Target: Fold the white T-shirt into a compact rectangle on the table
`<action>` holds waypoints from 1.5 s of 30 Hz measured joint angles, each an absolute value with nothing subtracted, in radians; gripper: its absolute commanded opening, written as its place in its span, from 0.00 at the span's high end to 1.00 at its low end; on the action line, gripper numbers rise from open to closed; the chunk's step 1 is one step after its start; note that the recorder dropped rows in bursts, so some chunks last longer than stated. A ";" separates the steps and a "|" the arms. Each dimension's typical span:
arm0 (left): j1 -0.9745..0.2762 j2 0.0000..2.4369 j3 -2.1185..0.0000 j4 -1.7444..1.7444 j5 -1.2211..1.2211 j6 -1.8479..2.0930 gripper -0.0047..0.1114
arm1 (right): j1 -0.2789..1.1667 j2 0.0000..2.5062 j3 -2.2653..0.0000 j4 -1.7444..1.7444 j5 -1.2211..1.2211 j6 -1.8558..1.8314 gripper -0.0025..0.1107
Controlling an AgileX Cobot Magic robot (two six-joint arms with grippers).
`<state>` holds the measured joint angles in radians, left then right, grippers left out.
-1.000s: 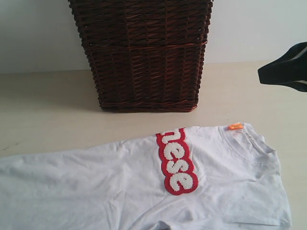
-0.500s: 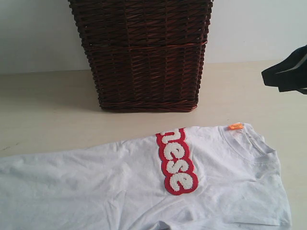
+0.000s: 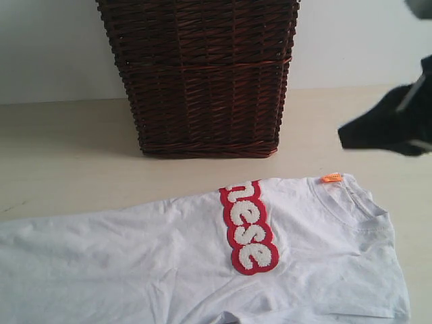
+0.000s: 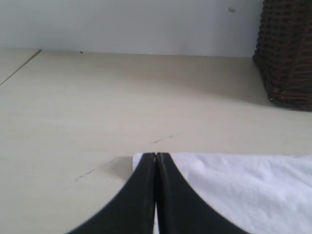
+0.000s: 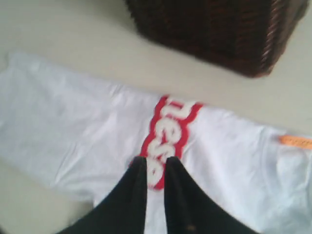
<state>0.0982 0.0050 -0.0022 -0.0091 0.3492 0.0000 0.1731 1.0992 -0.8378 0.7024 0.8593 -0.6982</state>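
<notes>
The T-shirt [image 3: 169,256] is laid flat on the table [image 3: 61,148] just in front of the basket [image 3: 202,81], chest up. Its red-edged lettering [image 3: 248,229] is found before the basket's base, and the orange tag [image 3: 331,177] lies off past the basket's right corner in the exterior view.

The cloth is judged light, soft and limp, so sagging and creasing are to be expected wherever it is lifted. It is best taken by a hem, sleeve edge or shoulder seam, not by the thicker lettering.

The left gripper [image 4: 156,155] is closed, tips together above a corner of the cloth well away from the basket; no fabric is pinched. The right gripper [image 5: 156,162] is moving in the air to the right of the lettering, jaws narrowly apart, with nothing between them.

The table is smooth, matte and pale, so the cloth should slide easily. A plain wall [image 3: 54,47] is seen behind the basket.
</notes>
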 measured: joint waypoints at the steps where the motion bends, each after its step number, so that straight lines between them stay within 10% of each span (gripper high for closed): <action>1: 0.098 0.005 -0.002 -0.009 0.349 0.000 0.96 | 0.173 1.110 -0.838 0.698 0.920 -0.739 0.98; 17: 0.098 0.005 -0.002 -0.009 0.351 0.000 0.96 | 0.719 1.300 -0.722 0.087 1.040 -0.491 0.95; 25: 0.098 0.005 -0.002 -0.009 0.351 0.000 0.96 | 0.843 1.334 -0.644 0.289 0.904 -0.519 0.46; 40: 0.098 0.005 -0.002 -0.009 0.351 0.000 0.96 | 0.988 1.651 -0.576 0.264 0.554 -0.369 0.47; 45: 0.098 0.005 -0.002 -0.009 0.355 0.000 0.96 | 0.991 1.679 -0.592 0.215 0.564 -0.269 0.75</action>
<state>0.0982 0.0050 -0.0022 -0.0091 0.3548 0.0000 0.9906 1.6787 -0.5924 0.2146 0.5642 -0.2690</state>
